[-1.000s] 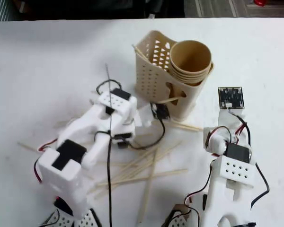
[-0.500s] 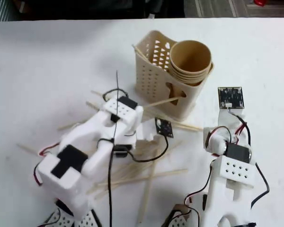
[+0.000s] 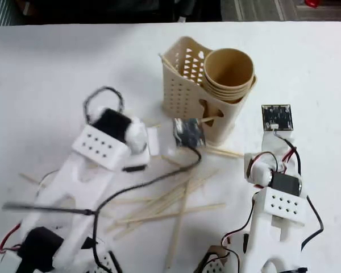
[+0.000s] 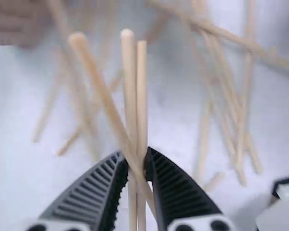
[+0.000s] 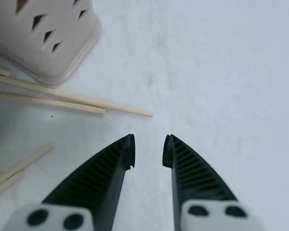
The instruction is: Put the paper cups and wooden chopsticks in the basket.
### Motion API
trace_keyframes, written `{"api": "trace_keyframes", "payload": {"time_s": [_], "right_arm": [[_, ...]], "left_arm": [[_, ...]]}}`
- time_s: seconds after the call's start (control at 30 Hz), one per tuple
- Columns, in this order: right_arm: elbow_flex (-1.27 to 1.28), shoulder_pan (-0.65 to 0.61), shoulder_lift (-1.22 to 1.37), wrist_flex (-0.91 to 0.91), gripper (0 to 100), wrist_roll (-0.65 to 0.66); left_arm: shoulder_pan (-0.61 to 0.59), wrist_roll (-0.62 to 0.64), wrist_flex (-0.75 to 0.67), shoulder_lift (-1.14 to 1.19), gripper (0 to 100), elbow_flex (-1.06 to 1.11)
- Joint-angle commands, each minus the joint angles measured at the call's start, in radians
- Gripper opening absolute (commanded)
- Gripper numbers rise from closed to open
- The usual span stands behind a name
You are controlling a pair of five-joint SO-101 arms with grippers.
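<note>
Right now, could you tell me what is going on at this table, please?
The left end effector is shut on three wooden chopsticks, above the loose chopsticks scattered on the table. The right end effector is open over bare table beside the basket, holding nothing. The paper cups sit stacked in the basket, so mostly chopsticks are left to collect.

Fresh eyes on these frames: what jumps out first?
First, the left hand is clamped on a few held chopsticks that point out past its tips. Next comes the basket at the far middle of the table, with stacked paper cups in it and loose chopsticks strewn in front of it between the arms. The right hand is open over the table near the basket's base.
</note>
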Motion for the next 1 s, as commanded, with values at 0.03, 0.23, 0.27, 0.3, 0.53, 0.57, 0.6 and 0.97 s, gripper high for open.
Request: {"api": "trace_keyframes", "payload": {"time_s": [0.03, 0.23, 0.27, 0.3, 0.53, 0.57, 0.6, 0.97], "right_arm": [[-0.005, 0.004, 0.001, -0.015, 11.0, 0.008], [-0.005, 0.004, 0.001, -0.015, 11.0, 0.008], [-0.005, 0.004, 0.001, -0.015, 11.0, 0.008], [-0.005, 0.004, 0.001, -0.015, 11.0, 0.008], [-0.005, 0.004, 0.001, -0.015, 11.0, 0.008], [-0.005, 0.004, 0.001, -0.015, 11.0, 0.008], [-0.005, 0.004, 0.001, -0.015, 11.0, 0.008], [-0.005, -0.002, 0.001, -0.015, 11.0, 0.008]], "left_arm": [[-0.065, 0.087, -0.003, -0.019, 2, -0.298], [-0.058, 0.264, -0.023, 0.136, 2, -0.69], [-0.059, 0.292, -0.034, 0.173, 2, -0.76], [-0.062, 0.316, -0.041, 0.216, 2, -0.836], [-0.056, 0.465, -0.052, 0.518, 2, -1.384], [-0.056, 0.48, -0.052, 0.556, 2, -1.464], [-0.054, 0.493, -0.052, 0.588, 2, -1.534], [0.013, 0.589, -0.178, 0.696, 2, -1.811]]}}
